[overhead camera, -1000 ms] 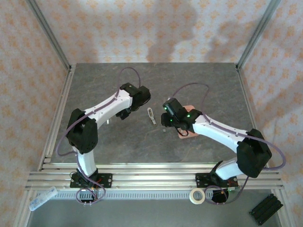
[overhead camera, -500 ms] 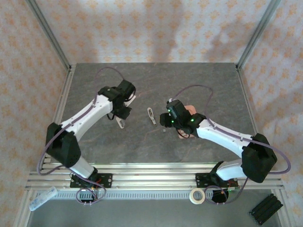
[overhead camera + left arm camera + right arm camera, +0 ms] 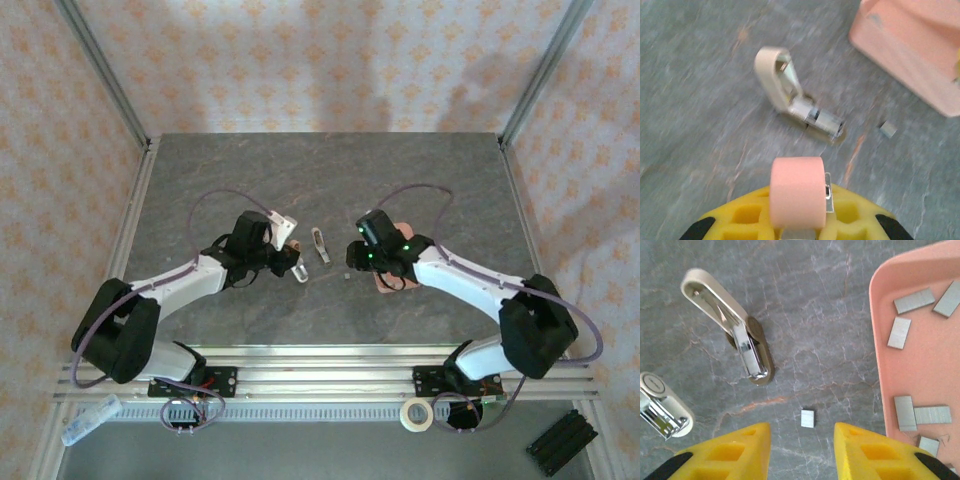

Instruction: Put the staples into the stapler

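Nearest the arm bases, the right fingers [image 3: 735,450] stand released with nothing between them, spread just short of a loose strip [image 3: 807,418] of staples lying flat on the worktop [image 3: 805,300]. That strip sits a little nearer than the open stapler [image 3: 732,337] and to its right. The left fingers [image 3: 735,220] are clenched on a second small stapler [image 3: 797,185], held just left of the open stapler and slightly nearer than it, without touching it. The open stapler rests on its base with its cover swung up and its metal channel exposed. To its right is the pink tray [image 3: 880,340], holding the rest of the staples [image 3: 913,300], several small grey strips some of them touching one another. The next move looks like a pinch on the loose strip, and that carries the main risk. The strip is thin and lies flat on a hard surface, so closing fingers may skate it sideways, tip it or snap it rather than lift it. A low approach could also nudge the open stapler and turn its channel away. The two arms work close together here, so a careless reach could knock the held stapler into the open one.
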`<action>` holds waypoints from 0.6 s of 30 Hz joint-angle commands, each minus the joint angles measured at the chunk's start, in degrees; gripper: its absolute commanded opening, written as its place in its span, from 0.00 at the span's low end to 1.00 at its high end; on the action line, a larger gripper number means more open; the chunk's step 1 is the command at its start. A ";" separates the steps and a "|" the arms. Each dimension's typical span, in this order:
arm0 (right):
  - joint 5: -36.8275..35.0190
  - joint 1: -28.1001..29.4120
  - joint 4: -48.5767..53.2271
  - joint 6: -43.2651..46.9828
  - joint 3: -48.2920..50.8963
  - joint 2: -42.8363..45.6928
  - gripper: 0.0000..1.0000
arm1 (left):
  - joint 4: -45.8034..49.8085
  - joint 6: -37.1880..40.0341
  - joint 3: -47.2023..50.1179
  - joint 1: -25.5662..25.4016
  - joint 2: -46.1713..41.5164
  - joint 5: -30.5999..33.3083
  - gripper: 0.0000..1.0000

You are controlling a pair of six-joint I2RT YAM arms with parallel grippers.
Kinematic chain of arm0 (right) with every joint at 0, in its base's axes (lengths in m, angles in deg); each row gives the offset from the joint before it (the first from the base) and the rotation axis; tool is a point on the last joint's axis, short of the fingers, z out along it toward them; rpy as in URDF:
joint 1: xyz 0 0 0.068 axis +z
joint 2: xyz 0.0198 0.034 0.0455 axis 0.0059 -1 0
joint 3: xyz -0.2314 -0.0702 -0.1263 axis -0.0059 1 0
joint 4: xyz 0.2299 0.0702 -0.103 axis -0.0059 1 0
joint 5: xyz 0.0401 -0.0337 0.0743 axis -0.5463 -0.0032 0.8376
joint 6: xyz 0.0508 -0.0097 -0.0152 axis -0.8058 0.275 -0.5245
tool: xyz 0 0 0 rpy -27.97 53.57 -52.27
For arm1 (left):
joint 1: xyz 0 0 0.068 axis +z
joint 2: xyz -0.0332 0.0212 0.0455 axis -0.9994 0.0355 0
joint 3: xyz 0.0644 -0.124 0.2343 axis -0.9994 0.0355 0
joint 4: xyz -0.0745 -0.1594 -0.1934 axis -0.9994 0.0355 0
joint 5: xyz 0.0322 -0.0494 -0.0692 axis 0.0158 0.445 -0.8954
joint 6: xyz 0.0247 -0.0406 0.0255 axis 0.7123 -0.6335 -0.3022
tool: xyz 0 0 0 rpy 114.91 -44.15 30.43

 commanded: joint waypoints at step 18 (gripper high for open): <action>4.04 0.24 16.46 4.45 -14.21 -17.58 0.38 | -31.80 -2.27 12.03 -0.19 6.49 -5.33 0.08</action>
